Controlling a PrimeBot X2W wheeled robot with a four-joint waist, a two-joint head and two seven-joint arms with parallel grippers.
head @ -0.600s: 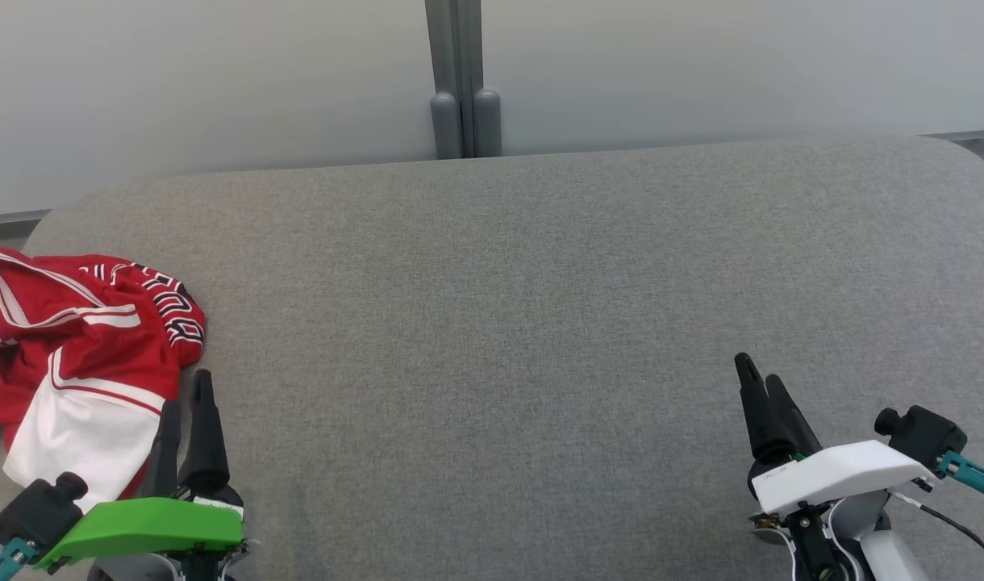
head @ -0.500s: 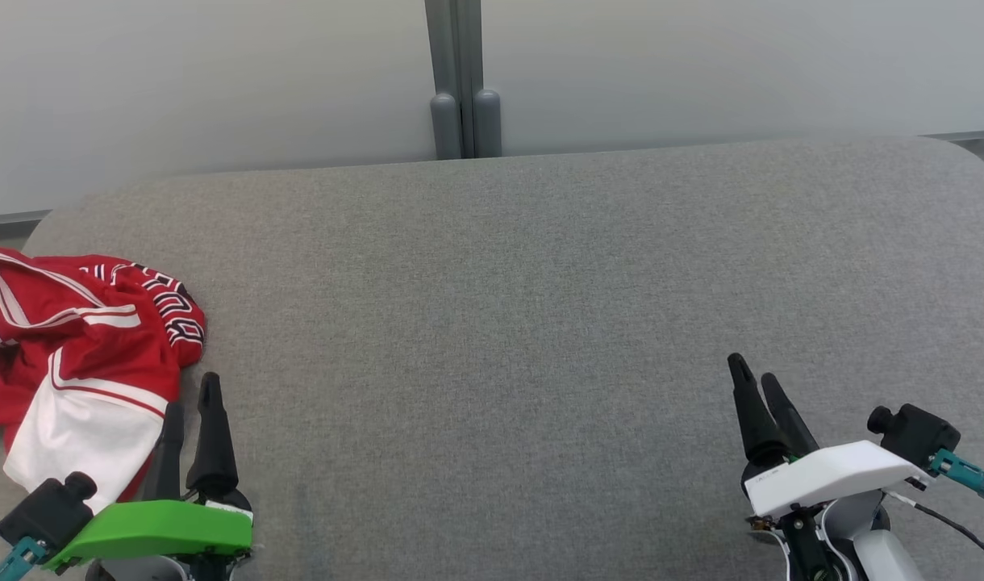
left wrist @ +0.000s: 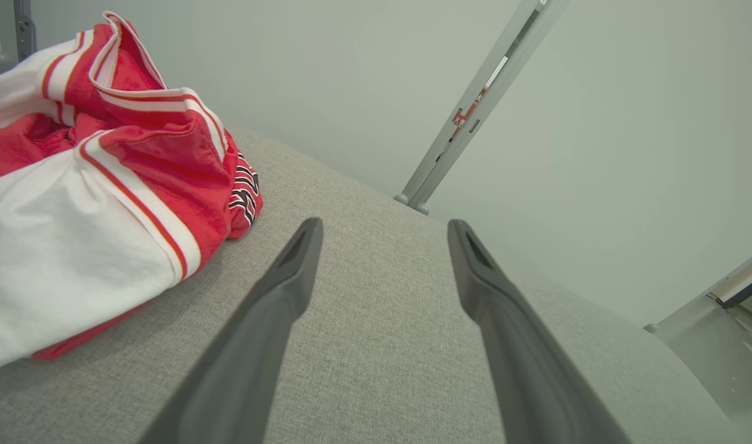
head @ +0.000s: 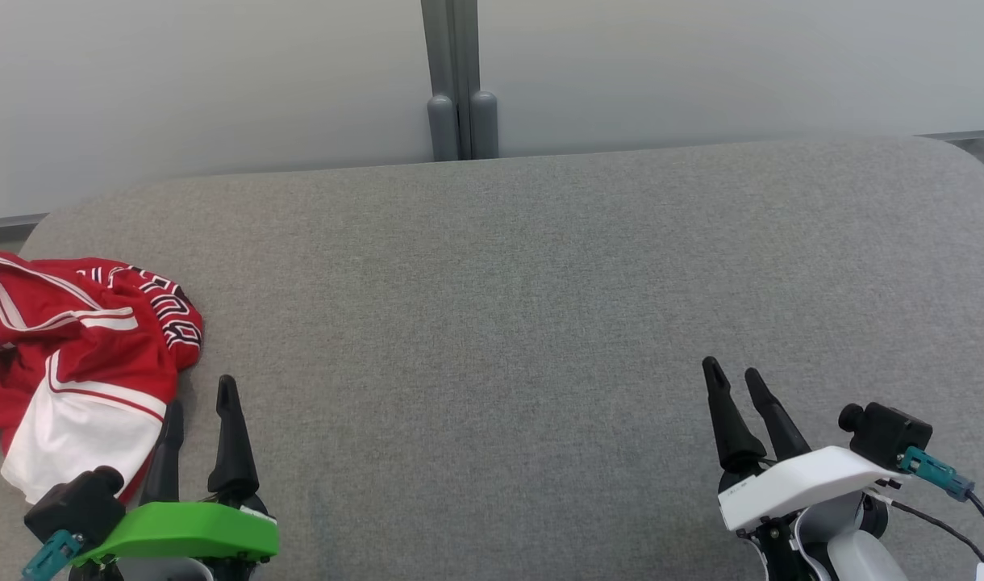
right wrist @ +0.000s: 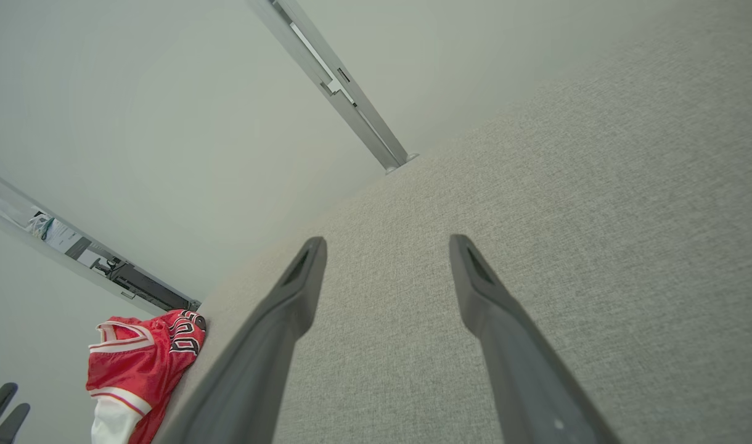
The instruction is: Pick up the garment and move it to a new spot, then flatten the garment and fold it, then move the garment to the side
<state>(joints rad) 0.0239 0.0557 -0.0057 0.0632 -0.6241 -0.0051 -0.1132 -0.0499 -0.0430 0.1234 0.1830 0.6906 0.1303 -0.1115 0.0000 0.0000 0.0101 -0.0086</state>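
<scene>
The garment [head: 72,355] is a crumpled red and white jersey with black lettering, lying at the left edge of the grey surface [head: 508,307]. It also shows in the left wrist view as the garment [left wrist: 98,185] and small in the right wrist view as the garment [right wrist: 142,364]. My left gripper [head: 200,394] stands open just right of the garment's near corner, nothing between its fingers. In its own view the left gripper [left wrist: 379,225] points past the cloth's right side. My right gripper [head: 732,371] is open over bare fabric at the lower right, and the right gripper [right wrist: 385,243] holds nothing.
A pale wall runs behind the surface, with a grey vertical post [head: 457,81] at its middle. The surface's rounded far corners curve off at left and right. The left gripper's fingers [right wrist: 3,407] show in the right wrist view's bottom-left corner.
Both grippers have drifted: the left one slightly right and down in view, the right one to the left. The garment has not moved.
</scene>
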